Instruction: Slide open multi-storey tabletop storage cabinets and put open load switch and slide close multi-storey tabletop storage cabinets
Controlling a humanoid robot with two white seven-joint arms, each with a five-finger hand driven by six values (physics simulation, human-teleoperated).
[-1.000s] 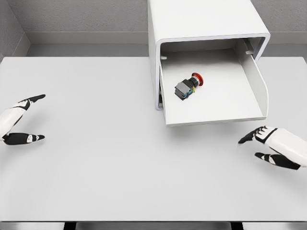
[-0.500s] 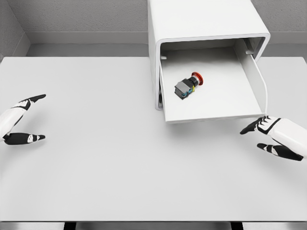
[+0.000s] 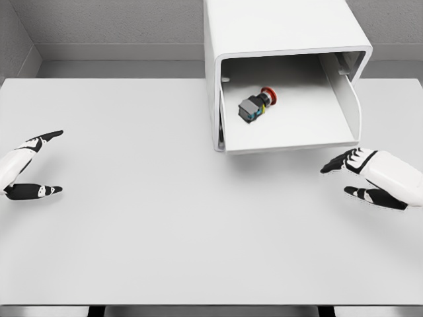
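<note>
A white tabletop cabinet (image 3: 277, 30) stands at the back of the table, right of the middle. Its drawer (image 3: 291, 135) sticks out toward me by a short length. Inside the drawer lies the load switch (image 3: 256, 105), a dark block with a red button at its far end. My right hand (image 3: 353, 177) hovers open just in front of the drawer's right front corner, fingertips close to its edge. At the far left, my left hand (image 3: 39, 163) rests open above the table, holding nothing.
The white table (image 3: 145, 218) stretches wide in front of the cabinet. A grey wall runs behind it, and the table's front edge lies near the bottom of the view.
The drawer has slid back into the cabinet, carrying the switch with it. My right hand has followed, moving up and toward the drawer front. The left hand stays still.
</note>
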